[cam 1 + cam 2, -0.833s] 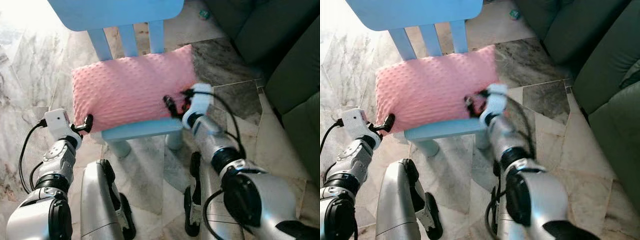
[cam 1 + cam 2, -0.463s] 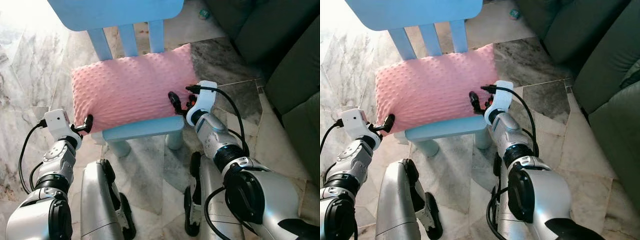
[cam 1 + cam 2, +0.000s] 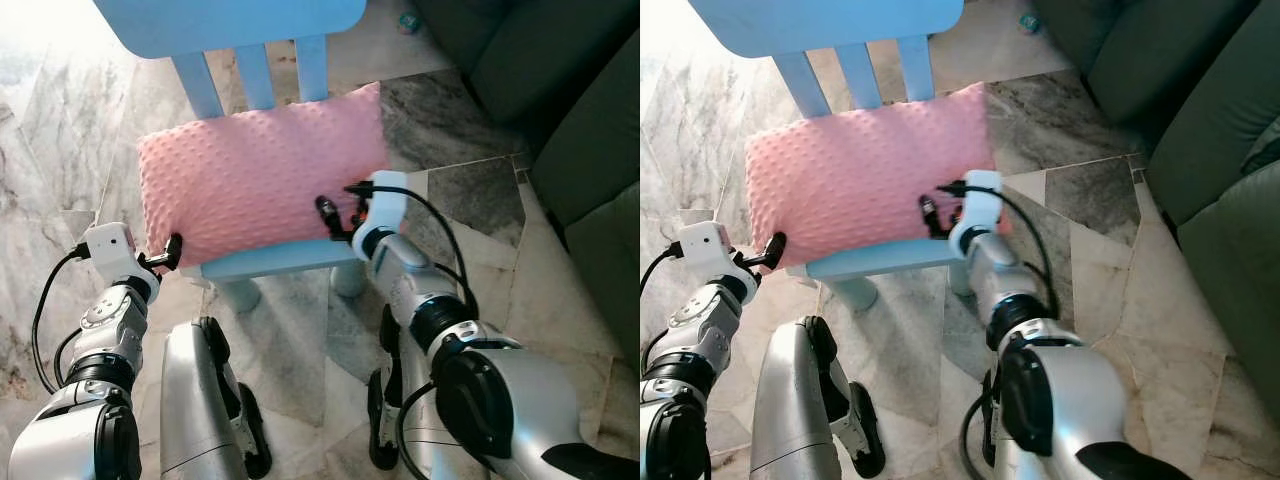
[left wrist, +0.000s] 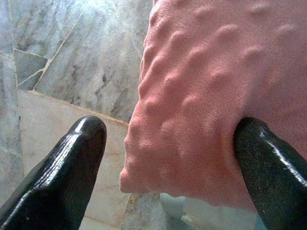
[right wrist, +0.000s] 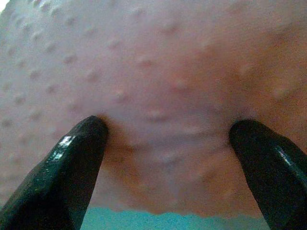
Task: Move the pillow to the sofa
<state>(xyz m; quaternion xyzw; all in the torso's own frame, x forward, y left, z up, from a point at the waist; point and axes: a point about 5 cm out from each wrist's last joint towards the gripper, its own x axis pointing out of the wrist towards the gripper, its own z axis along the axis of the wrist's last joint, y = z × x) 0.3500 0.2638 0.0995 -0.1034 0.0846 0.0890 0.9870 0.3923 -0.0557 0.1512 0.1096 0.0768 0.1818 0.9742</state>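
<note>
Left eye view: pink pillow (image 3: 255, 177) on blue chair (image 3: 285, 259), both pincers spread.

Blue chair standing on a marble floor

A light blue chair (image 3: 262, 258) is sitting on a veined grey and white marble floor (image 3: 60, 130), its broad backrest (image 3: 232, 22) lying at the top of the head views and three slats (image 3: 257, 76) running down from it towards the seat. The chair's front rail and two pale front legs (image 3: 240, 296) are showing below the seat edge. A darker marble tile (image 3: 430, 120) is lying just beside the chair, on its right. A small greenish object (image 3: 407, 21) is resting on the floor beyond the chair's right side, too small to identify.
</note>
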